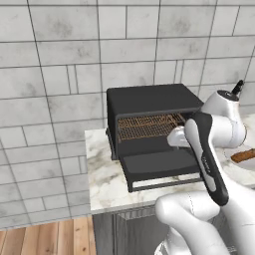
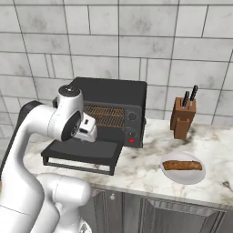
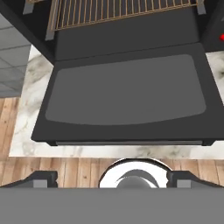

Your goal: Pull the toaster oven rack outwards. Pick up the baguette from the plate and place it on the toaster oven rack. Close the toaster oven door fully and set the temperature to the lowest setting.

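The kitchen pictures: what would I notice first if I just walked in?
Probably the black oven on the marble counter, with its door dropped flat open and the copper rack showing inside. Next, the big white arm bending in front of it, its open claw empty above the door. Off to the right, a baguette lies on a white plate near a knife block.

We see a marble counter [image 2: 145, 170] against a grey tiled wall [image 2: 182, 50]. A brown knife block [image 2: 183, 119] with dark handles stands upright near the wall. In front of it sits a white plate [image 2: 182, 175]. Grey cabinets [image 2: 164, 214] run beneath, over wooden floor [image 1: 45, 239].
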